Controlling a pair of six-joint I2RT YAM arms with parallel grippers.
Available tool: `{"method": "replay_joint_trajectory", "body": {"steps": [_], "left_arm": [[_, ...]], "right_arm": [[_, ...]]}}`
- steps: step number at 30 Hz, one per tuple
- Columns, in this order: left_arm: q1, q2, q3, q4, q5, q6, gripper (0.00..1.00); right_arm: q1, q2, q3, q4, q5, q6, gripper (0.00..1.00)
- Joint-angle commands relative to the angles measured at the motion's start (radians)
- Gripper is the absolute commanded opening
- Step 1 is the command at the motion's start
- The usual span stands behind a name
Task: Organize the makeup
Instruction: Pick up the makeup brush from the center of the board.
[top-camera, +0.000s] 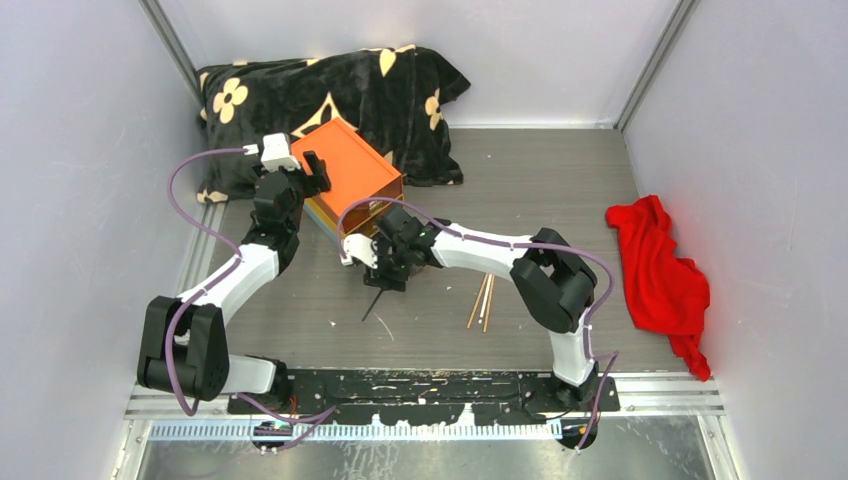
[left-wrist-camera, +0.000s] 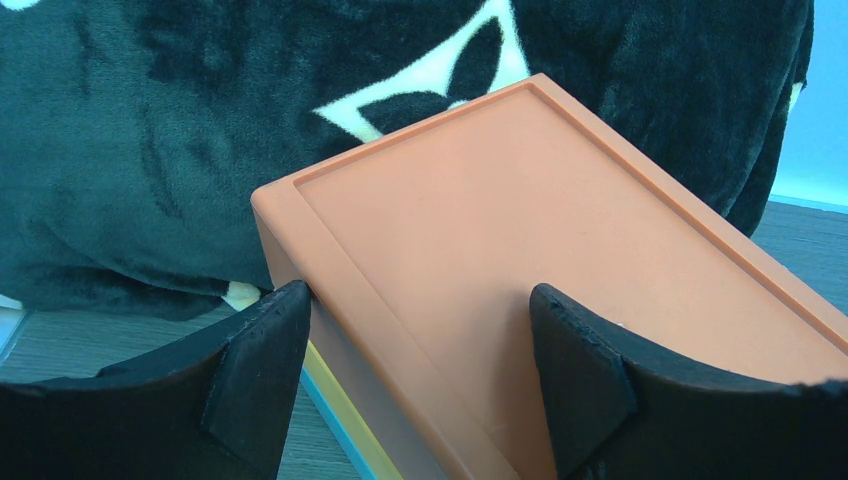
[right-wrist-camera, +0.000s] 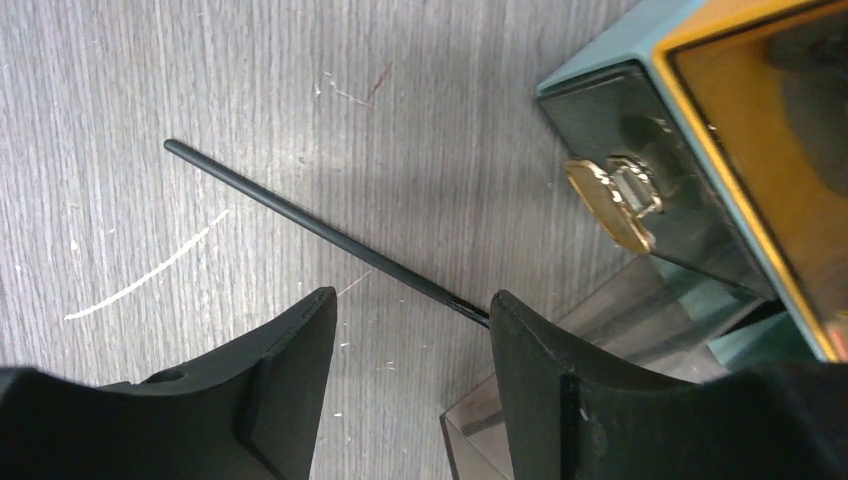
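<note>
Black brush (right-wrist-camera: 310, 225) lies flat on the table (right-wrist-camera: 120, 80), one end just beside the drawer box (right-wrist-camera: 700, 150). I see my right gripper (right-wrist-camera: 410, 300) spread above it, holding nothing. Tan brushes (top-camera: 482, 300) lie near. My left gripper (left-wrist-camera: 420, 295) pinches the box's orange-topped edge.

You lose the near end of the black brush (right-wrist-camera: 300, 218) behind a finger (right-wrist-camera: 560, 380) of the right gripper (right-wrist-camera: 412, 297). The drawer box (right-wrist-camera: 690, 190) runs off the wrist picture's edge, and from above you can count three tan brushes (top-camera: 482, 300).
</note>
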Motion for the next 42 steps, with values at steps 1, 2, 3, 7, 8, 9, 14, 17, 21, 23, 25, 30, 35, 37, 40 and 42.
{"method": "replay_joint_trajectory", "body": {"steps": [1,2,3,7,8,9,14,17,21,23,25,30,35,37,40,42], "left_arm": [[-0.029,0.066,-0.058,-0.287,0.139,0.049,0.78],[-0.029,0.066,-0.059,-0.287,0.138,0.049,0.78],[-0.029,0.066,-0.059,-0.287,0.139,0.049,0.78],[-0.029,0.063,-0.061,-0.284,0.138,0.048,0.78],[-0.029,0.063,-0.061,-0.284,0.137,0.048,0.78],[-0.029,0.063,-0.062,-0.284,0.138,0.049,0.78],[-0.028,0.062,-0.062,-0.284,0.137,0.048,0.78],[-0.029,0.062,-0.061,-0.284,0.137,0.048,0.78],[-0.029,0.063,-0.061,-0.284,0.138,0.048,0.78],[-0.029,0.062,-0.061,-0.285,0.137,0.048,0.78],[-0.028,0.062,-0.061,-0.284,0.138,0.049,0.78],[-0.029,0.063,-0.062,-0.283,0.137,0.049,0.78],[-0.029,0.062,-0.063,-0.283,0.137,0.048,0.78],[-0.029,0.061,-0.064,-0.283,0.138,0.049,0.78],[-0.029,0.062,-0.064,-0.282,0.138,0.048,0.78],[-0.029,0.062,-0.064,-0.282,0.137,0.049,0.78]], "right_arm": [[0.007,0.011,0.043,-0.013,-0.048,-0.023,0.62],[0.007,0.012,0.042,-0.009,-0.048,-0.025,0.62],[0.007,0.014,0.039,-0.007,-0.047,-0.026,0.62],[0.006,0.033,0.038,-0.009,-0.032,-0.031,0.62],[0.006,0.040,0.041,-0.012,-0.026,-0.031,0.62],[0.007,0.047,0.045,-0.015,-0.021,-0.031,0.62],[0.007,0.066,0.054,0.004,-0.012,-0.031,0.62],[0.007,0.085,0.071,-0.003,-0.007,-0.039,0.62],[0.007,0.118,0.093,-0.022,-0.005,-0.040,0.62],[0.007,0.124,0.090,-0.023,-0.007,-0.031,0.60],[0.006,0.121,0.077,-0.017,-0.007,-0.016,0.59],[0.008,0.090,0.012,-0.001,0.007,0.028,0.48],[0.025,0.059,-0.055,-0.010,0.022,0.083,0.24],[0.032,0.049,-0.075,-0.013,0.031,0.107,0.16],[0.041,0.034,-0.100,-0.019,0.050,0.149,0.09],[0.046,0.021,-0.119,-0.019,0.055,0.183,0.06]]}}
